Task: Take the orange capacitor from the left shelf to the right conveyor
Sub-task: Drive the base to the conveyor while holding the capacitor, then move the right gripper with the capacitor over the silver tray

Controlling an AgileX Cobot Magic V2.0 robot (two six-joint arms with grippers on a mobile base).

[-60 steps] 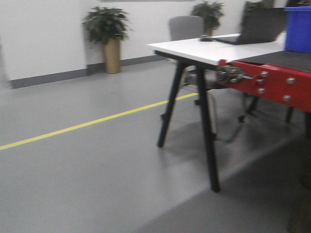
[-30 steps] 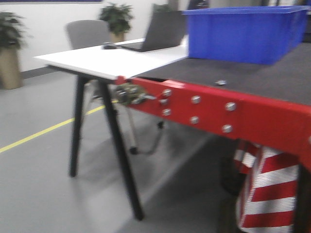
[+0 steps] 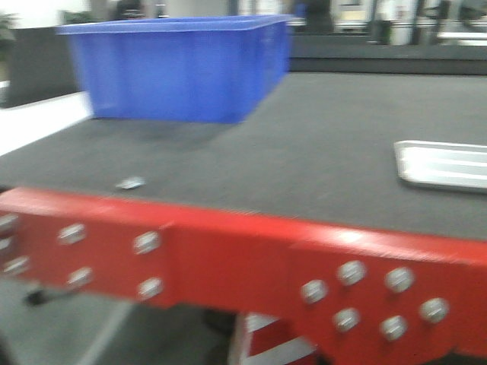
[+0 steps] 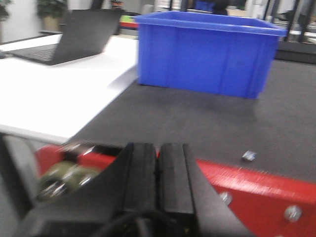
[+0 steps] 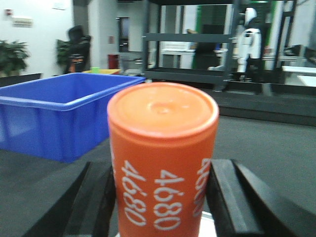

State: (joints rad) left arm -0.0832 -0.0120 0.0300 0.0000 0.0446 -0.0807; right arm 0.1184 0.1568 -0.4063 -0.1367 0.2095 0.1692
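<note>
My right gripper is shut on the orange capacitor, a cylinder with white "4680" print, held between both black fingers above the dark conveyor belt. The belt with its red side frame fills the front view, close ahead. My left gripper is shut and empty, hovering just before the red frame of the conveyor. The left shelf is out of view. Neither gripper shows in the front view.
A blue plastic bin stands on the belt at the back left, also in the left wrist view and the right wrist view. A metal tray lies at the right. A small metal piece lies near the belt edge. A white table with a laptop adjoins the left.
The front view has swung right and closed in: the white table and floor have slid out to the left, and the conveyor, blue bin and metal tray now fill the frame.
</note>
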